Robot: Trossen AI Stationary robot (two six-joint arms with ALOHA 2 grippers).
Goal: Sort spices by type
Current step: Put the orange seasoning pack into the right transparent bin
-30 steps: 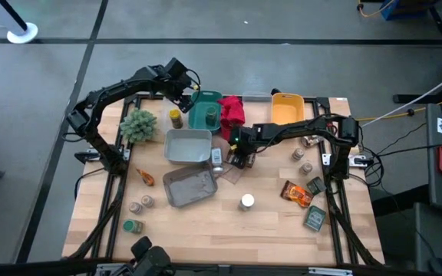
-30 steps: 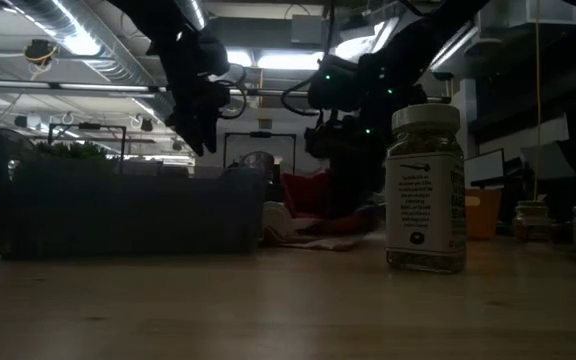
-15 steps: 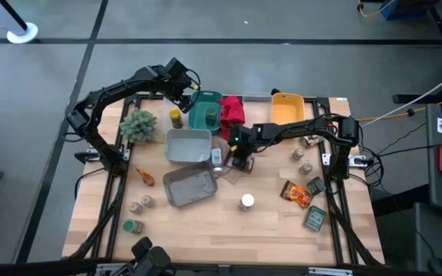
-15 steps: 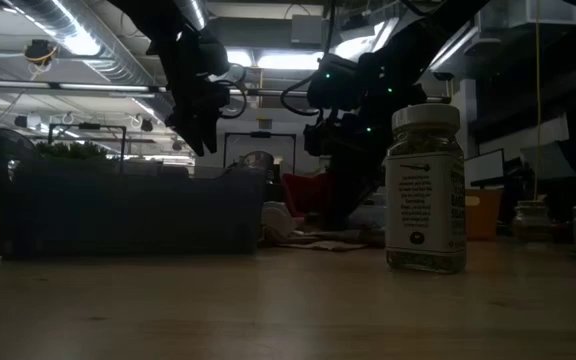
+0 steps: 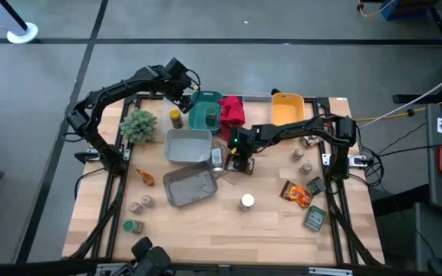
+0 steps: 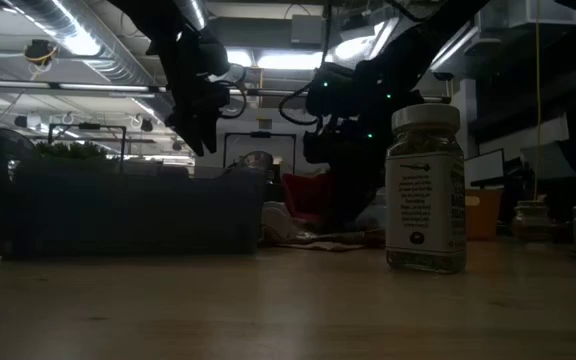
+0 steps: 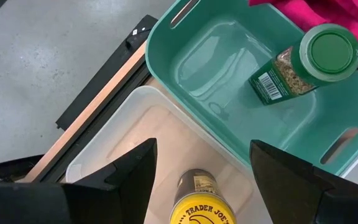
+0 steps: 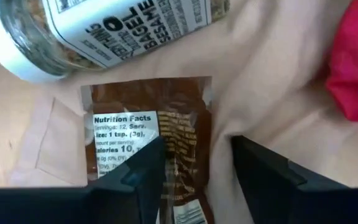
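Spice packet [image 8: 157, 155], flat and brown, lies on the table just beside a tipped jar [image 8: 98, 28], under my right gripper [image 8: 194, 171], whose jaws stand apart around it, gripping nothing. I judge it light and floppy; I'd pinch an edge. Its lower end is cut off. Left gripper [image 7: 197, 171] hovers open over a yellow-lidded jar [image 7: 199, 208].

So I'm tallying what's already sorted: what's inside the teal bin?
One green-lidded spice jar stands upright in the teal bin; the rest of its floor is bare. The red cloth overlaps one corner, so that corner is hidden.
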